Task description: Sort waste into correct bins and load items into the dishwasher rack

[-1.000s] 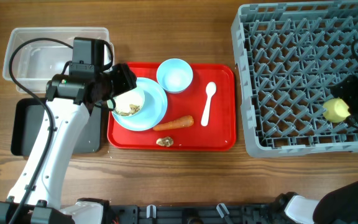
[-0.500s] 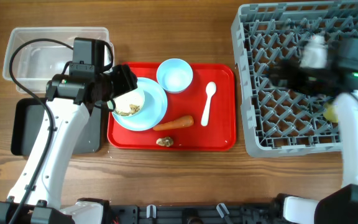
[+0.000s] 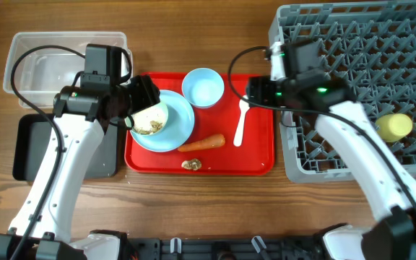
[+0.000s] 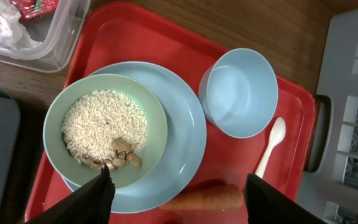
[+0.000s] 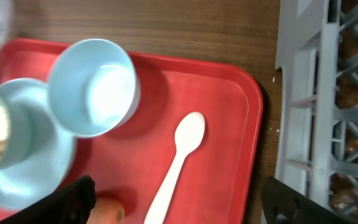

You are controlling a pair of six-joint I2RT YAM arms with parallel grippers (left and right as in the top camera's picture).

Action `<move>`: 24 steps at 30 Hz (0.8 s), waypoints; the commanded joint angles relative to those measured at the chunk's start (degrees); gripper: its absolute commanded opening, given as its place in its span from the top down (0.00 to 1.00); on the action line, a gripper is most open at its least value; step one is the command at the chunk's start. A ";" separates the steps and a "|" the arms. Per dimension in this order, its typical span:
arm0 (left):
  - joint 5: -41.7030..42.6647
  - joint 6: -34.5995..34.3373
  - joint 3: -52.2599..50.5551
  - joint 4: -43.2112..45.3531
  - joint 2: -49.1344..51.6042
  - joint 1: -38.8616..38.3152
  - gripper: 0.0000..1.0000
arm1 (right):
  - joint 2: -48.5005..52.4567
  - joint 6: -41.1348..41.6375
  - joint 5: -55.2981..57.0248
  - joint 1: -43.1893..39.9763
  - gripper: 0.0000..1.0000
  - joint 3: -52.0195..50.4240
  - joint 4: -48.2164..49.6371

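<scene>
My left gripper [image 3: 141, 101] [image 4: 179, 186] is open over a pale bowl [image 4: 104, 127] of rice-like scraps [image 3: 149, 127], which sits on the light blue plate [image 3: 183, 126]. My right gripper [image 3: 255, 94] [image 5: 179, 205] is open and empty above the white spoon [image 3: 241, 119] [image 5: 176, 162]. An empty bowl [image 3: 203, 87], the carrot [image 3: 202, 143] and a golden-brown lump [image 3: 191, 165] lie on the red tray [image 3: 262, 162]. The yellow cup [image 3: 394, 126] lies in the grey rack [image 3: 352, 43]. The wrapper [image 4: 36, 5] and tissue [image 4: 2, 28] are in the clear tub [image 3: 27, 68].
The black tray [image 3: 31, 144] lies in front of the clear tub, left of the red tray. The rack's near-left wall [image 5: 303, 93] stands close beside the red tray's right edge. Bare wood shows along the table's front.
My right gripper has swung left to the red tray's right side. The left arm has not moved.
</scene>
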 commanded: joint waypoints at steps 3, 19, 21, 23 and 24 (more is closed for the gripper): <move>-0.76 1.29 0.55 -0.04 0.42 -0.02 0.31 | 9.16 10.12 8.28 3.52 0.13 0.98 3.28; -0.76 1.29 0.55 -0.04 0.46 -0.02 0.31 | 25.40 16.04 12.85 6.78 0.18 0.98 9.94; -0.76 1.29 0.55 -0.07 0.46 -0.02 0.31 | 25.51 16.04 12.87 6.78 0.23 0.98 10.16; -0.76 1.29 0.55 -0.07 0.46 -0.02 0.31 | 25.51 16.04 12.87 6.78 0.30 0.98 10.25; -0.76 1.29 0.55 -0.07 0.46 -0.02 0.31 | 25.51 16.06 12.87 6.78 0.33 0.98 10.29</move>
